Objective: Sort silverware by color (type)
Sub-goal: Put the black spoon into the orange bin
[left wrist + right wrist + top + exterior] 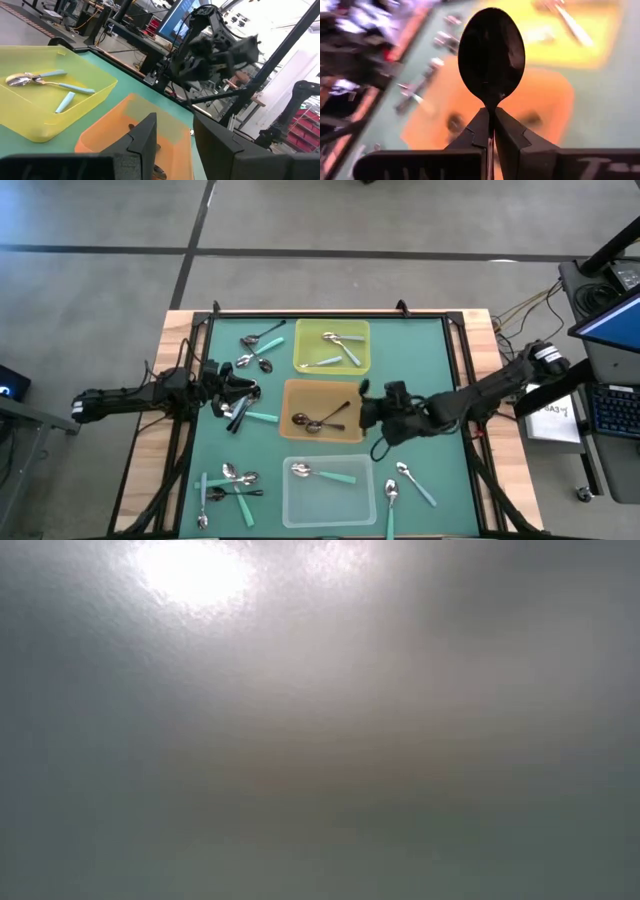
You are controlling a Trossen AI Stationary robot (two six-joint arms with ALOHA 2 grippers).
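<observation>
My right gripper [368, 408] hovers at the right edge of the orange tray [345, 432] and is shut on a black spoon [491, 50]. Dark spoons [318, 421] lie in the orange tray. The yellow tray [305, 360] holds light-blue-handled spoons [338, 348], and the clear tray [300, 505] holds a teal-handled spoon [325, 474]. My left gripper [238, 394] is open left of the orange tray, above a few loose spoons [242, 414]. In the left wrist view its fingers [145, 140] have nothing between them. My right gripper pinches the black spoon at its neck [491, 106], just below the bowl, between the two fingertips. The bowl [491, 50] sticks out past the fingertips, in line with the fingers, and is lifted clear above the orange tray. The handle is hidden between the fingers.
Loose spoons lie on the green mat in groups: far left [258, 345], near left [228, 482] and near right [405, 485]. The three trays stand in a row down the middle. A black frame [330, 313] borders the mat. Benches and equipment show beyond the table.
</observation>
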